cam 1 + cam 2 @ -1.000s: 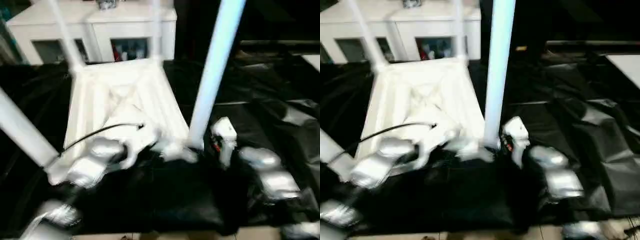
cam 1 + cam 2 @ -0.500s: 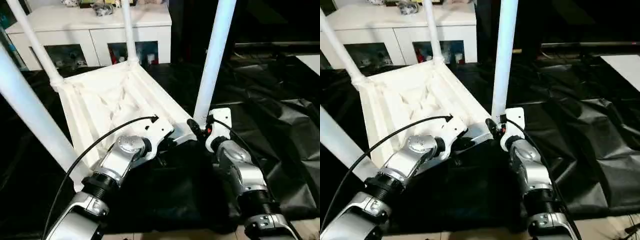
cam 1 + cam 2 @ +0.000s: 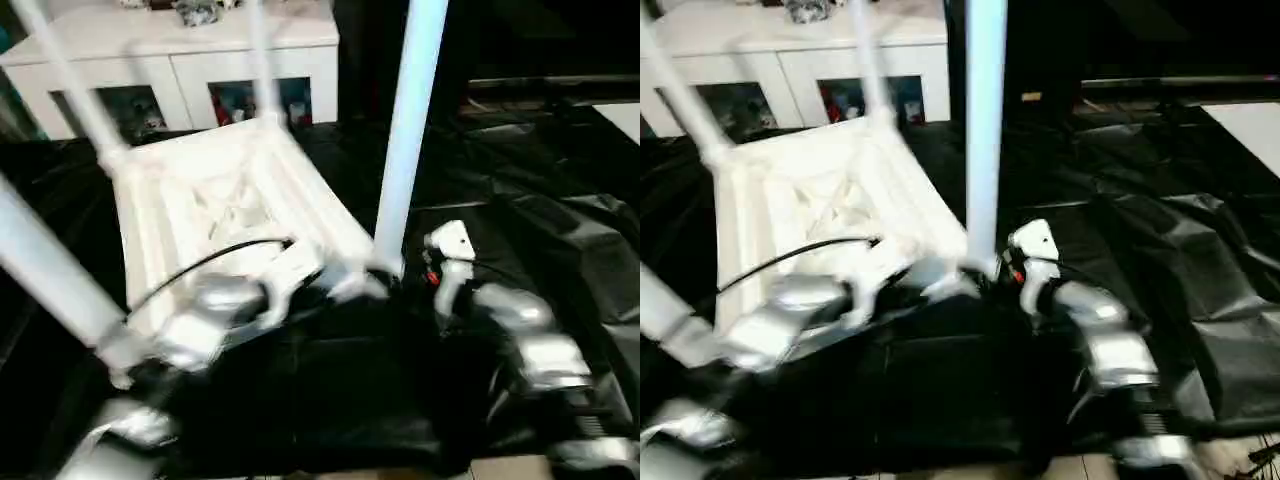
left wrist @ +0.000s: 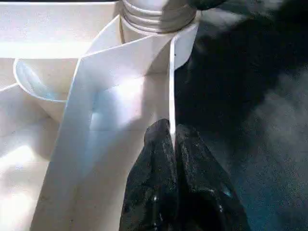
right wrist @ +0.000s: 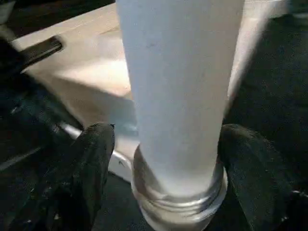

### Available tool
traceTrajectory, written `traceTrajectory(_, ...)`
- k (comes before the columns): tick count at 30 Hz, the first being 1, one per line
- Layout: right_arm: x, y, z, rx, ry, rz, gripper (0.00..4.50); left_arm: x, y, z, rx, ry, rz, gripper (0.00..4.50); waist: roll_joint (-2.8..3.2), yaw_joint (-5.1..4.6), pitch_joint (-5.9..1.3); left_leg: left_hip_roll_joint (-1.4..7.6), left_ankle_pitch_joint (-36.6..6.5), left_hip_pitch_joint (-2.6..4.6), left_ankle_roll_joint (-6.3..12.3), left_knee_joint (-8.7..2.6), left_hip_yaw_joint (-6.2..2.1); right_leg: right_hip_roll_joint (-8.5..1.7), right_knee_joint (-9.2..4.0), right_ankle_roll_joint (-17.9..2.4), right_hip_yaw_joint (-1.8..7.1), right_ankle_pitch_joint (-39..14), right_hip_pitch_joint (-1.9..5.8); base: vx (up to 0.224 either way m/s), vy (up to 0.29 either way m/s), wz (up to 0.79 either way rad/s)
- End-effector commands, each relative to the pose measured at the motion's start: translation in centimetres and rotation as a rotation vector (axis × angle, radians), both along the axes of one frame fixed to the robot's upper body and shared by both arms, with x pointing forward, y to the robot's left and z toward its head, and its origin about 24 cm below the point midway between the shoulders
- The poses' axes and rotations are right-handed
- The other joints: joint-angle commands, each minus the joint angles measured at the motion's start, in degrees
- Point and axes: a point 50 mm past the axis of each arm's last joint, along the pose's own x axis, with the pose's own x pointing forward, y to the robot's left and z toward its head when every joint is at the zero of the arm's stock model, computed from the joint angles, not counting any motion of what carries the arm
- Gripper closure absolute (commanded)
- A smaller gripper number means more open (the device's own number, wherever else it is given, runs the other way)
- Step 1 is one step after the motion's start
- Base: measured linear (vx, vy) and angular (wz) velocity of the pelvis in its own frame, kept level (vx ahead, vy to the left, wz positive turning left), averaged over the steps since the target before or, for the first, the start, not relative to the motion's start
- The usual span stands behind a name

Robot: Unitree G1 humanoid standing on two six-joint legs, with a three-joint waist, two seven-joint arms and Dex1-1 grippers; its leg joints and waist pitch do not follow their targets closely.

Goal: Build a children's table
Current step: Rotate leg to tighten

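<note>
Left gripper (image 4: 171, 144): pinched on the tabletop's thin rim (image 4: 172, 82).
Right gripper (image 5: 163, 159): fingers spread, astride the near leg (image 5: 178, 86), not clamping.
Risk: unsupported leg could lean in its corner socket (image 5: 178, 204).

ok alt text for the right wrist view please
A thick white tubular plastic table leg rises from its ridged base between the right claw's two black fingers, which stand apart on either side. Behind lies the white tabletop's rim on black sheeting.
</note>
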Motion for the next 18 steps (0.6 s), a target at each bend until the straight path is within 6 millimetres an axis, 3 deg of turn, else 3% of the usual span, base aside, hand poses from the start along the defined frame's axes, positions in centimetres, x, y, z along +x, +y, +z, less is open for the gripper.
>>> traceTrajectory(1, -0.5, 0.0, 0.4, -0.008, 0.003, 0.082, 0.83, -1.3, 0.6, -1.3, 0.042, 0.083, -0.06, 4.5, -0.97, 0.44, -3.12, 3.29, -7.8, 0.48, 5.79, -3.76, -1.49, -3.29, -3.38, -14.7, 2.34, -7.2, 2.38, 0.0, 0.0, 0.0)
traceTrajectory(2, -1.0, -0.3, 0.4, -0.027, 0.015, 0.145, 0.83, -1.6, 1.1, -1.2, 0.049, 0.095, -0.084, 4.5, -1.17, 0.72, -3.42, 3.37, -5.7, 0.46, 6.6, -3.46, -1.45, -3.23, -2.74, -15.6, 2.3, -3.2, 2.51, 0.0, 0.0, 0.0)
traceTrajectory(5, -1.7, -0.3, 0.1, -0.061, 0.05, 0.234, 0.83, -1.9, 1.8, -1.0, 0.061, 0.116, -0.1, 4.5, -1.11, 0.99, -3.19, 3.33, -5.2, 0.33, 7.93, -3.28, -1.22, -3.19, -2.63, -16.7, 2.2, -1.4, 2.25, 0.0, 0.0, 0.0)
traceTrajectory(6, -1.8, -0.3, 0.1, -0.063, 0.056, 0.243, 0.83, -1.9, 1.8, -1.0, 0.061, 0.116, -0.103, 4.5, -1.11, 1.03, -3.15, 3.32, -5.9, 0.33, 7.73, -3.29, -1.21, -3.27, -2.71, -16.7, 2.2, -2.4, 2.27, 0.0, 0.0, 0.0)
traceTrajectory(7, -2.0, -0.2, 0.0, -0.066, 0.066, 0.26, 0.83, -2.0, 1.9, -0.9, 0.061, 0.117, -0.107, 4.5, -1.54, 1.01, -3.0, 3.29, -6.5, 0.28, 7.55, -3.35, -1.15, -3.31, -2.88, -16.5, 2.24, -3.5, 2.29, 0.0, 0.0, 0.0)
traceTrajectory(8, -2.2, 0.0, -0.2, -0.079, 0.077, 0.289, 0.83, -2.0, 2.0, -0.7, 0.059, 0.116, -0.111, 4.5, -1.44, 1.13, -2.89, 3.38, -7.7, 0.35, 6.45, -3.54, -1.28, -3.44, -3.02, -16.0, 2.33, -6.3, 2.3, 0.0, 0.0, 0.0)
traceTrajectory(11, -2.1, 0.3, -0.5, -0.089, 0.063, 0.28, 0.83, -1.9, 2.2, -0.6, 0.061, 0.112, -0.109, 4.5, -1.42, 1.06, -2.87, 3.37, -8.4, 0.46, 5.45, -3.62, -1.33, -3.42, -3.1, -15.7, 2.42, -7.2, 2.2, 0.0, 0.0, 0.0)
traceTrajectory(18, -1.6, 0.6, -0.3, -0.057, 0.048, 0.255, 1.36, -2.1, 2.2, -0.5, 0.064, 0.115, -0.118, 4.5, -1.53, 1.08, -3.08, 3.26, -5.8, 0.44, 5.98, -3.34, -1.3, -3.33, -2.54, -16.5, 2.39, -2.8, 2.4, 0.0, 0.0, 0.0)
